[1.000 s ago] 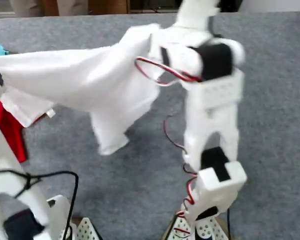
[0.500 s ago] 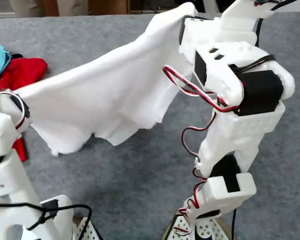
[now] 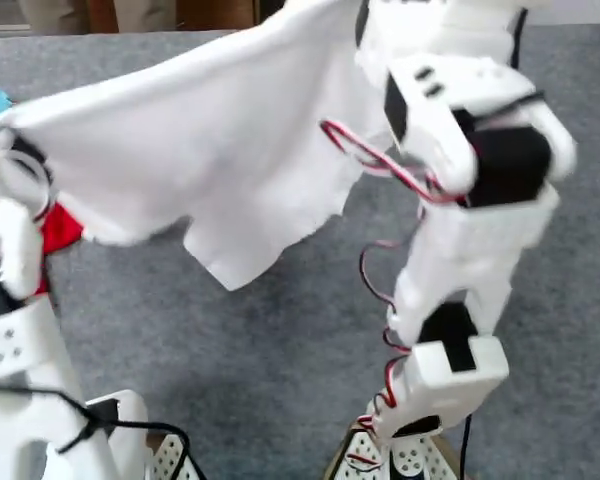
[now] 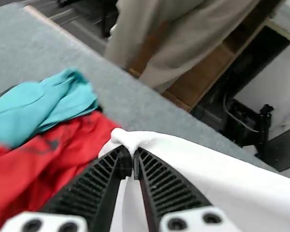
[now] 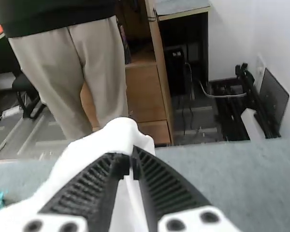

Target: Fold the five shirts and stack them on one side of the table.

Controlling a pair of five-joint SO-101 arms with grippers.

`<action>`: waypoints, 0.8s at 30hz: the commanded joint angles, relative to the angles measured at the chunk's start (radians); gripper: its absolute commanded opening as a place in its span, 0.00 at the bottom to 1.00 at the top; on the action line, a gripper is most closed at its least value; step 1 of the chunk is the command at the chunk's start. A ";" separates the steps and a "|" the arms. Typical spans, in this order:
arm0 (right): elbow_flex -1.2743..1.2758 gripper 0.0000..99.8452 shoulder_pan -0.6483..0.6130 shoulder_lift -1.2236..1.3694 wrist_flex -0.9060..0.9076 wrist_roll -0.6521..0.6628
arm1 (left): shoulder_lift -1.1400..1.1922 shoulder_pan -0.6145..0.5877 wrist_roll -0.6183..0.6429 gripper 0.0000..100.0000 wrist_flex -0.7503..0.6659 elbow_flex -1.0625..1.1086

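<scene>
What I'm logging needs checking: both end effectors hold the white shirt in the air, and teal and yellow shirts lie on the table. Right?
No: the left wrist view shows a red shirt, not yellow, beside the teal shirt. Both end effectors hold the white shirt.

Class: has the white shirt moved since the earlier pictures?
Yes. The white shirt has risen; its upper corner now passes the far edge of the table.

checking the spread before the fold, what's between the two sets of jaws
The white shirt, stretched in the air from the left jaws to the right jaws, seen in the high view.
</scene>
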 commanded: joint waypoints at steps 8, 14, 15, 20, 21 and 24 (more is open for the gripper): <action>0.010 0.01 0.056 0.076 -0.516 0.114 | 0.165 0.052 -0.066 0.02 -0.497 -0.078; 0.001 0.01 0.054 0.067 -0.575 0.203 | 0.226 0.063 -0.077 0.02 -0.488 -0.138; 0.001 0.01 0.056 0.067 -0.555 0.204 | 0.226 0.063 -0.077 0.02 -0.462 -0.133; 0.001 0.01 0.056 0.067 -0.411 0.203 | 0.216 0.063 -0.072 0.02 -0.249 -0.124; 0.001 0.01 0.056 0.067 -0.399 0.203 | 0.216 0.063 -0.072 0.02 -0.213 -0.124; 0.001 0.01 0.058 0.068 -0.399 0.207 | 0.214 0.064 -0.071 0.02 -0.161 -0.124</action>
